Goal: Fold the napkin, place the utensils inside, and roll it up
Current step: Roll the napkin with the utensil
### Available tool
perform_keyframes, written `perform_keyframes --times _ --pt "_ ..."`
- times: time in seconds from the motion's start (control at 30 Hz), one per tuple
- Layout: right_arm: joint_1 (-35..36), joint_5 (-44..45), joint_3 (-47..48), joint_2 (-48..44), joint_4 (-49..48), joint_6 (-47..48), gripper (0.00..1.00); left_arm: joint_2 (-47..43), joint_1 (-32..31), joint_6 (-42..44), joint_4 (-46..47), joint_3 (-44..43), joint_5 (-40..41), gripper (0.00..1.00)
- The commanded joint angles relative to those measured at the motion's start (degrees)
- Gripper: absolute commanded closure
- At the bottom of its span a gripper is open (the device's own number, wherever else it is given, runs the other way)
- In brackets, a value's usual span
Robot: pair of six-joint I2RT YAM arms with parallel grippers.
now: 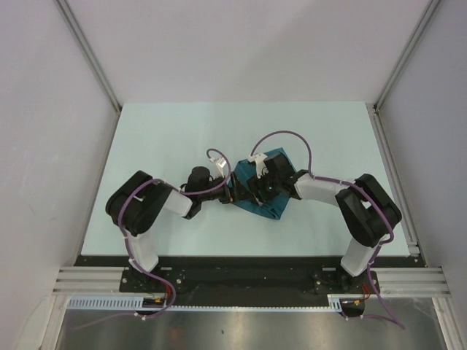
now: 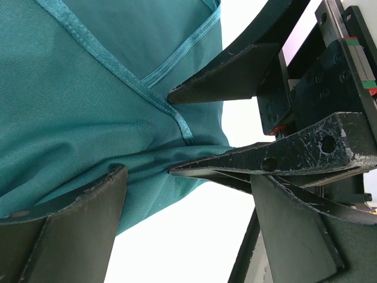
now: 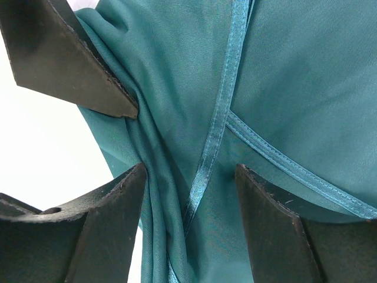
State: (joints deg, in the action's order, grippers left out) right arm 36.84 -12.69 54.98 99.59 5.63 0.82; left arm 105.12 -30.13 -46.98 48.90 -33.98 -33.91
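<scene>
The dark teal napkin [image 1: 271,210] lies bunched at the table's middle, folded with its hemmed edges crossing [image 3: 219,112]. It fills much of the left half of the left wrist view [image 2: 70,106]. My left gripper [image 1: 235,191] is open at its left edge, and one finger [image 2: 65,224] touches the cloth. My right gripper [image 1: 257,189] is open, fingers [image 3: 277,230] straddling a gathered ridge of napkin [image 3: 159,177]. The two grippers [image 2: 188,177] [image 3: 189,168] meet and interlock over the same fold. No utensils show in any view.
The pale table [image 1: 182,131] is walled by a metal frame at left and right. The right arm's purple cable [image 1: 292,135] arcs over the napkin. The arm bases stand at the near edge.
</scene>
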Motion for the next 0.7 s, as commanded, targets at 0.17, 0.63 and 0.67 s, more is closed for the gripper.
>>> perform_keyframes --times 0.17,0.63,0.67 --pt "2.18 -11.30 -1.37 -3.53 1.75 -2.49 0.32 0.00 0.60 -0.30 4.27 -1.53 4.91 0.10" --pt "2.45 1.25 -2.25 -0.01 2.72 -4.51 0.34 -1.06 0.60 0.22 4.18 -1.97 4.47 0.10" --pt "2.53 1.78 -2.16 0.08 2.90 -4.34 0.34 -1.67 0.60 0.31 4.01 -2.06 4.38 0.10"
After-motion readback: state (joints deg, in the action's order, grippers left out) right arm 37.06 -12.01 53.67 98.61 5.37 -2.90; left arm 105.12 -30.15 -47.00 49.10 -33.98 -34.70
